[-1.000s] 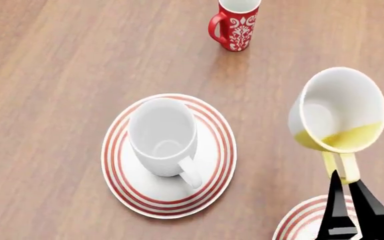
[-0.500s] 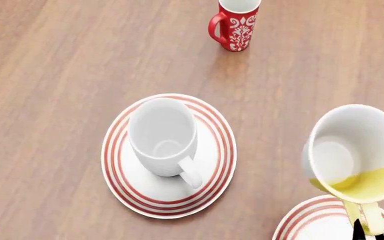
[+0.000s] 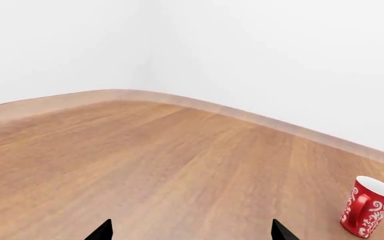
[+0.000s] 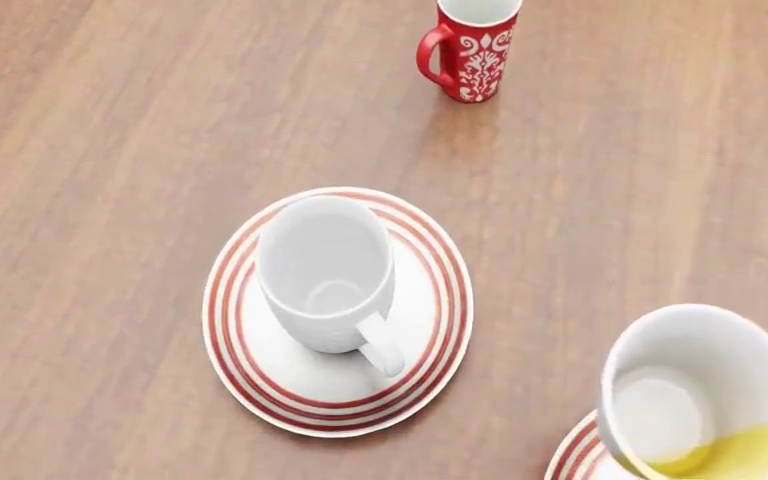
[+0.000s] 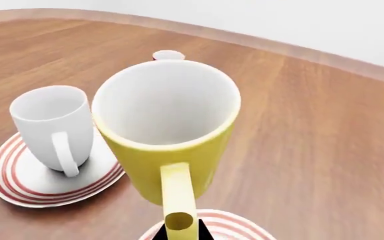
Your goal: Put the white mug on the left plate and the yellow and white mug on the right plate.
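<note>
Holding yellow and white mug (image 5: 168, 135) | right claw (image 5: 180, 231) | no writing

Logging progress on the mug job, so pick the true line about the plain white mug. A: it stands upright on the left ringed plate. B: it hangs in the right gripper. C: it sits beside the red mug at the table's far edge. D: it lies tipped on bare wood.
A: the white mug stands upright, mouth up, on the left plate, apart from the red mug and from the yellow mug over the other plate.
</note>
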